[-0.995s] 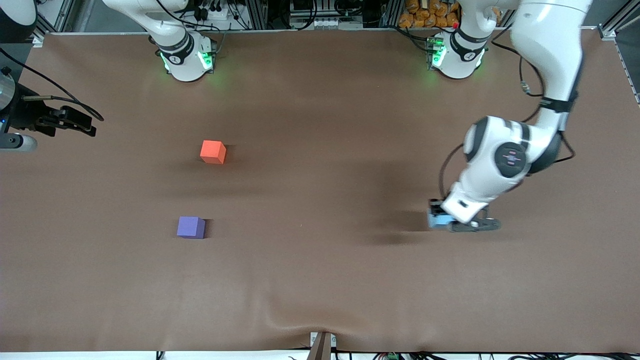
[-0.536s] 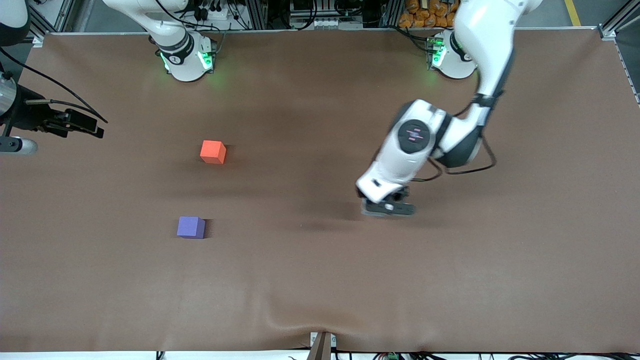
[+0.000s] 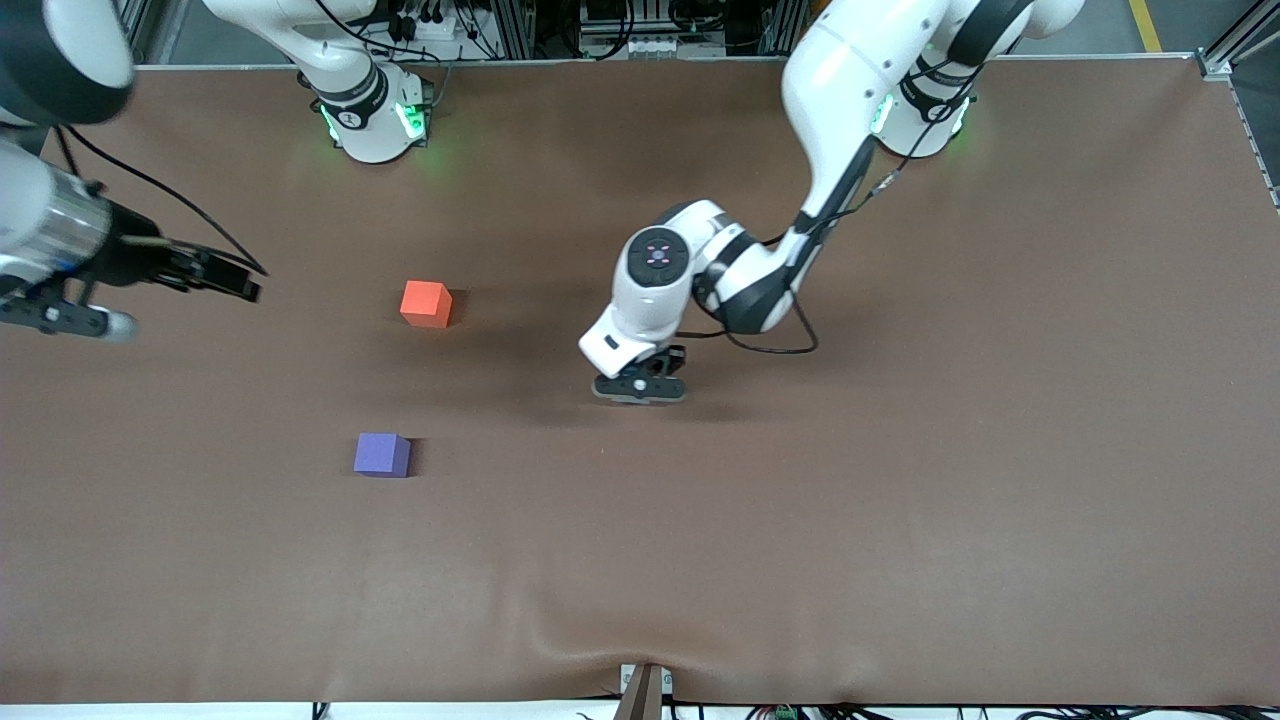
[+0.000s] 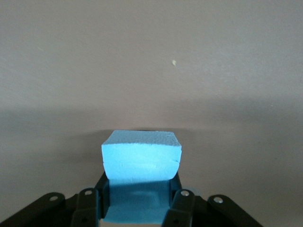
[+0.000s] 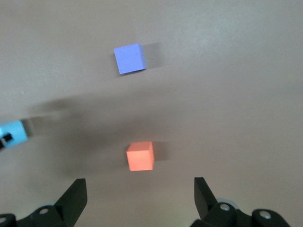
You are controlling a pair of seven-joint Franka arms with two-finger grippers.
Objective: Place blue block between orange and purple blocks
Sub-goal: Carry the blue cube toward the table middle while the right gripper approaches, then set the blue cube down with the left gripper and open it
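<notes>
Your left arm reaches out from its base over mid-table, wrist pitched down, left gripper (image 3: 640, 388) clamped on the blue block (image 4: 141, 161), just off the surface. Right arm is reaching in over its end of the table, right gripper (image 5: 140, 198) raised, fingers spread wide.

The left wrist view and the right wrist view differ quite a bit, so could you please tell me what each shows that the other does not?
Only the left wrist view shows the left gripper up close, its jaws shut on the blue block. Only the right wrist view shows the orange block, the purple block, and the right gripper with jaws open, over the table near the orange block. Both show the blue block and the brown table.
</notes>
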